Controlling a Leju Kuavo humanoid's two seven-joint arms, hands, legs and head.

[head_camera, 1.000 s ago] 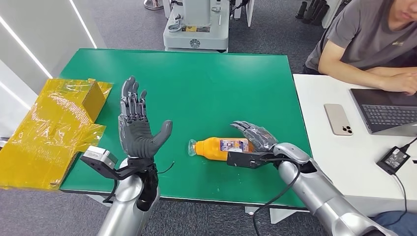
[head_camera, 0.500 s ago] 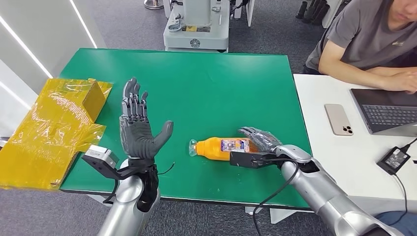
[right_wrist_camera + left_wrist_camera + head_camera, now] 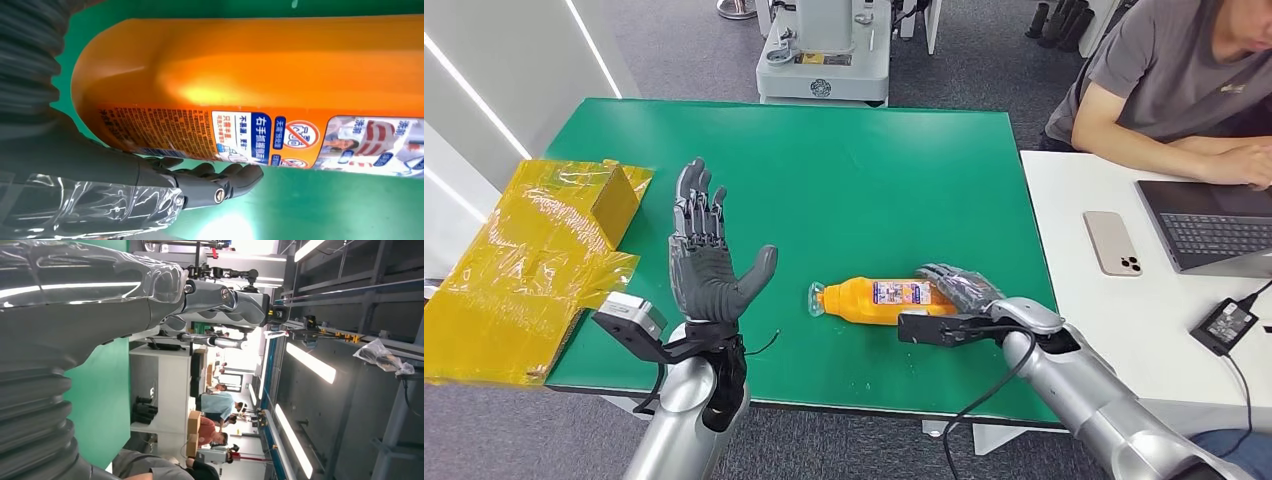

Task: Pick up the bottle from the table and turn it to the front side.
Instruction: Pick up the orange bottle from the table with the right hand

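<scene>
An orange bottle (image 3: 864, 300) with a white and blue label lies on its side on the green table (image 3: 844, 170), its clear cap pointing left. My right hand (image 3: 959, 290) is at the bottle's base end, with its fingers partly bent along the far side and touching it, not closed around it. In the right wrist view the bottle (image 3: 280, 75) lies label-side toward the camera, with the dark fingers (image 3: 220, 182) partly bent beside it. My left hand (image 3: 704, 255) is raised over the table's near left part, palm open and fingers spread, holding nothing; the left hand (image 3: 150, 295) holds nothing in its wrist view too.
A yellow plastic-wrapped box (image 3: 534, 250) overhangs the table's left edge. A white desk (image 3: 1074, 190) on the right carries a phone (image 3: 1112, 243), a laptop (image 3: 1214, 225) and a charger (image 3: 1224, 322); a person (image 3: 1184, 80) sits there. A grey machine (image 3: 824, 50) stands beyond the far edge.
My right hand has slid to the right along the bottle toward its base, uncovering more of the label. The bottle and left hand have barely moved.
</scene>
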